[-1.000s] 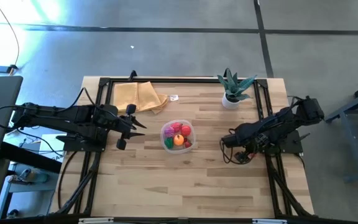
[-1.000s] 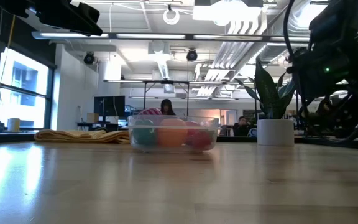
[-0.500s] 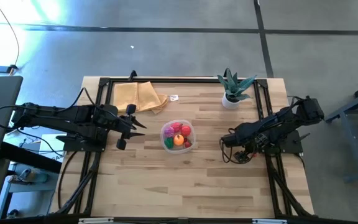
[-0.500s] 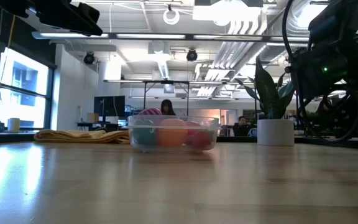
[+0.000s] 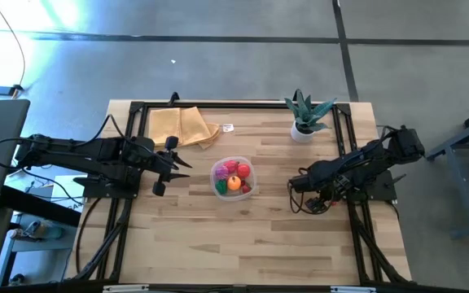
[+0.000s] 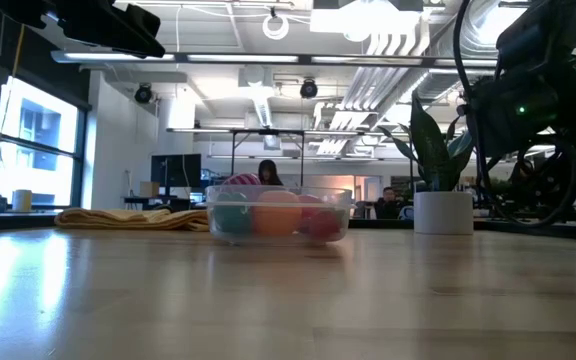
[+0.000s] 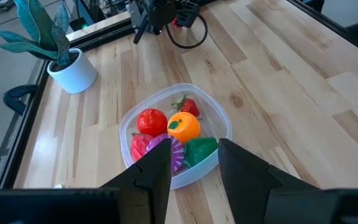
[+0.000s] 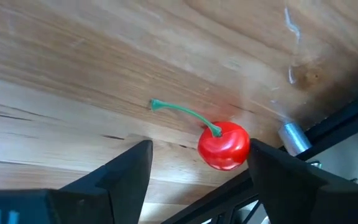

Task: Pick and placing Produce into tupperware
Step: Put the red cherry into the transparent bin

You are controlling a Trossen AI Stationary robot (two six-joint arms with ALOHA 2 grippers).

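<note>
cherry (image 8: pixel 224 145): last loose piece, lying on the wood by the right-side frame rail, green stem trailing away from the rail
right gripper (image 8: pixel 197 163): sitting right over it, fingers spread either side, gripping nothing
approach: looks like straight down, clamping across the round body
left gripper (image 7: pixel 194 163): parked beside the tupperware (image 5: pixel 233 177), partly open, holding nothing
nearer arm: right, easily
tupperware contents: strawberry, orange, red, green and magenta pieces lying inside

A red cherry (image 8: pixel 224 145) with a thin green stem (image 8: pixel 184 113) lies on the wooden tabletop (image 8: pixel 104 68), between the two dark fingers (image 8: pixel 126 174) of the right gripper (image 8: pixel 201 171), nearer one finger, jaws apart. Beside the cherry, a metal bolt (image 8: pixel 291 138) on the black frame (image 8: pixel 347 124).
</note>
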